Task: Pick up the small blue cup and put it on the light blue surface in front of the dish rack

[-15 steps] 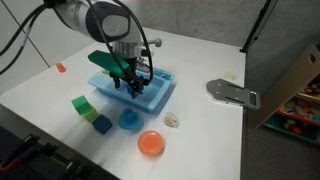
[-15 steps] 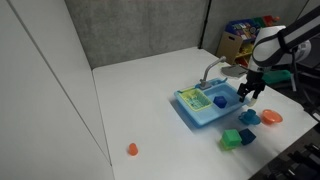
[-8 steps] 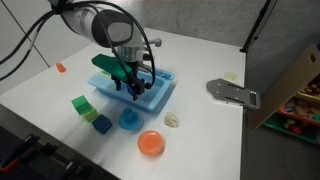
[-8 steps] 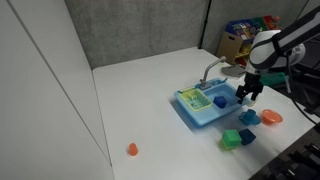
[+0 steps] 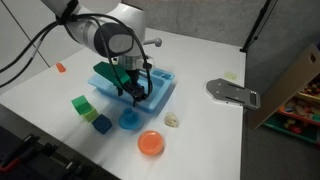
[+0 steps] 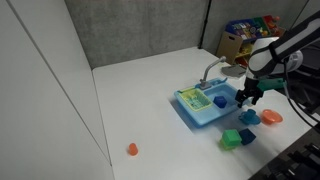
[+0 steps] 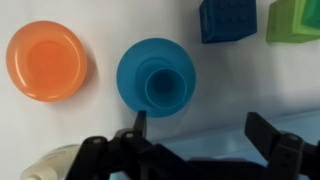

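The small blue cup [image 7: 156, 78] stands mouth up on the white table, just beyond my fingertips in the wrist view. It also shows in both exterior views [image 5: 129, 119] [image 6: 250, 117]. My gripper [image 7: 203, 130] [image 5: 133, 93] [image 6: 246, 96] is open and empty, and it hangs over the front edge of the light blue sink unit [image 5: 160, 90] [image 6: 203, 115], a little short of the cup. The yellow-green dish rack [image 6: 194, 98] sits in the unit. A strip of the light blue surface [image 7: 200, 142] shows between my fingers.
An orange round dish [image 7: 46, 61] [image 5: 151, 143] lies beside the cup. A dark blue cube [image 7: 226, 18] and a green cube [image 7: 295, 20] lie beyond it. A beige lump [image 5: 172, 120], a grey metal piece [image 5: 232, 92] and a small orange item [image 5: 60, 68] lie on the table.
My gripper has moved almost straight down over the front edge of the sink unit, closer to the blue cup. The objects have not moved.
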